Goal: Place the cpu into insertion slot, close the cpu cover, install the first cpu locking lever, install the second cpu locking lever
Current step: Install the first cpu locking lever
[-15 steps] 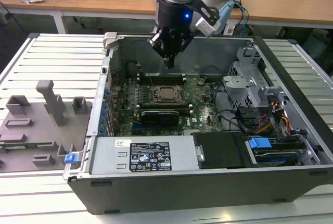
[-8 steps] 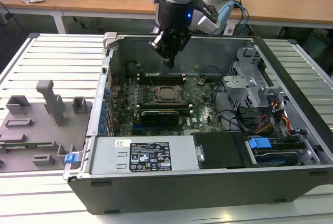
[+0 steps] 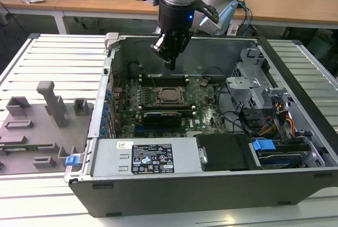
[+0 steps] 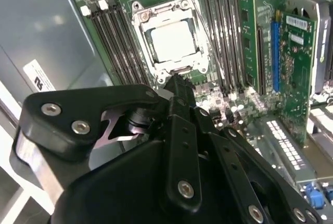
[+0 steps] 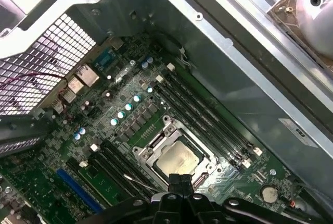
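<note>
The arm hangs over an open computer case point(image 3: 296, 179) that lies on its side on a slatted metal counter point(image 3: 58, 63). Its gripper point(image 3: 170, 64) points down into the case, above the motherboard point(image 3: 203, 112) and apart from it, over the memory slots point(image 3: 166, 81) just behind the socket. In both wrist views the black fingertips point(image 4: 177, 86) come together to a single narrow tip with no gap and nothing between them, so the jaws are clenched and carry nothing.

The cpu point(image 4: 172, 41) sits flat in the insertion slot point(image 5: 154, 156), its dull silver top showing through the cut-out centre of the cpu cover point(image 4: 146, 30). The cover lies folded down over the chip, its metal frame running around all four sides. In the first wrist view a thin wire locking lever point(image 5: 141, 183) runs along one side of the socket; whether it is latched cannot be told.

Long dark memory slots flank the socket on both sides. A black expansion card point(image 3: 165, 116) stands in front of the socket in the exterior view. A grey fixture with moulded holders point(image 3: 37, 126) rests on the counter at the exterior view's left, right beside the case.
</note>
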You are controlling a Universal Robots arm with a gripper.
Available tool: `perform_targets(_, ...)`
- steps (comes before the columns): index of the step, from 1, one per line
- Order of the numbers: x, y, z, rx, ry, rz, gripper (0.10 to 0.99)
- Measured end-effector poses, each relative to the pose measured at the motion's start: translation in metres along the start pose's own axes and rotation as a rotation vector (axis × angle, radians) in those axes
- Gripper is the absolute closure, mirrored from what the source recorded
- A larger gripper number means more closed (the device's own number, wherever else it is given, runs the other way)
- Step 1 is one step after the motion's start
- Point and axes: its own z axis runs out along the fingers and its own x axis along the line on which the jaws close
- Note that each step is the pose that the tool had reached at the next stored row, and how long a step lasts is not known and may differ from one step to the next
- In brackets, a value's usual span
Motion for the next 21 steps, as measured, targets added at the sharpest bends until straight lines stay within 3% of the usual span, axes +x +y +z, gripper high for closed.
perform_targets(3,0.0000,0.0000,0.0012,0.000,-0.0028,0.086,0.980)
perform_targets(8,0.0000,-0.0001,0.0026,0.001,-0.0055,0.177,0.980)
perform_targets(10,0.0000,-0.0001,0.0041,0.001,-0.0079,0.255,0.980)
perform_targets(12,0.0000,-0.0001,0.0051,0.002,-0.0093,0.300,0.980)
perform_targets(21,0.0019,0.0015,0.0070,0.003,-0.0128,0.418,0.980)
